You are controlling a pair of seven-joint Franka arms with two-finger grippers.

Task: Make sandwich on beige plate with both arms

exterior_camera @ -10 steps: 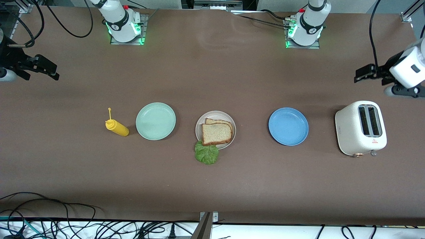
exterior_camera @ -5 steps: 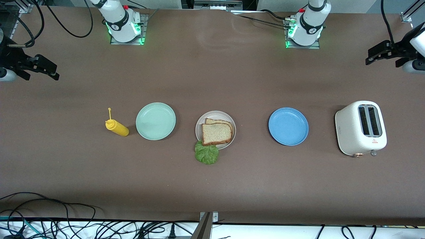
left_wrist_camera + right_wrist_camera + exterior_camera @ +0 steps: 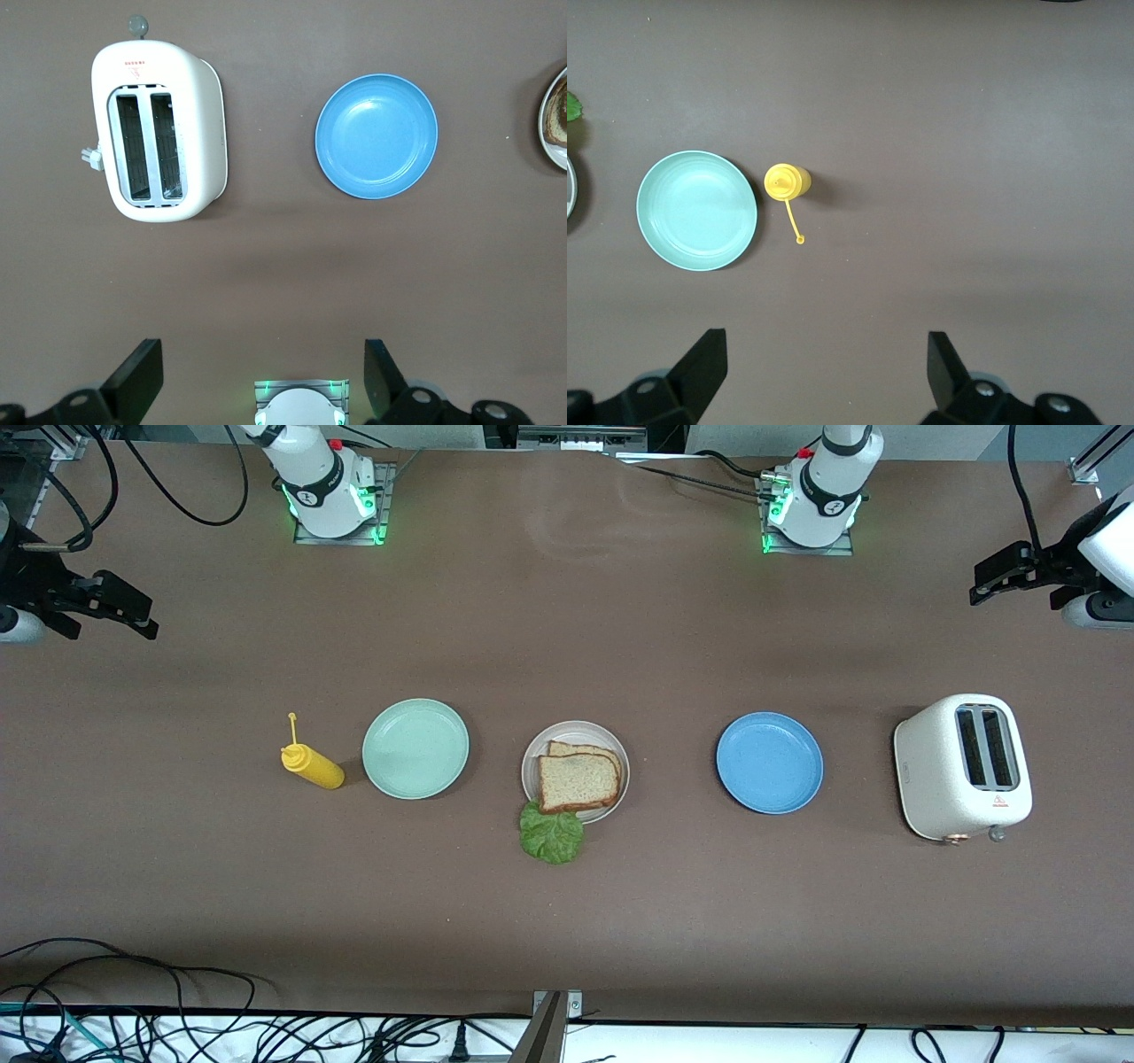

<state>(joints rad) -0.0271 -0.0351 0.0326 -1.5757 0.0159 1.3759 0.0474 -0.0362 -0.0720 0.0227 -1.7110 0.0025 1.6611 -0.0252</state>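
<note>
A long brown desk (image 3: 567, 921) fills the scene, with cables along its near edge. The beige plate (image 3: 532, 757) serves as the landmark at the middle. On it lie two slices of bread (image 3: 578, 779), one overlapping the other. A lettuce leaf (image 3: 551, 833) pokes out from under them over the plate's rim, on the side nearer the front camera. Whether the leaf truly sits between the slices is hard to tell from above.

A mint-green plate (image 3: 415, 747) sits beside the beige plate toward the right arm's end of the desk, with a yellow squeeze bottle (image 3: 313, 765) just past it. A blue plate (image 3: 769, 762) sits toward the left arm's end, and a white toaster (image 3: 963, 766) stands past that.

Both arms wait well apart from the beige plate. The left gripper (image 3: 988, 580) hangs high over bare desk at its own end, jaws spread wide and empty. The right gripper (image 3: 133, 613) hangs likewise over its end, wide and empty.

The sandwich appears assembled, so the task seems at or near its finish. If any move remains, it calls for one gripper to nudge the overhanging leaf back onto the plate while the other steadies the bread.
</note>
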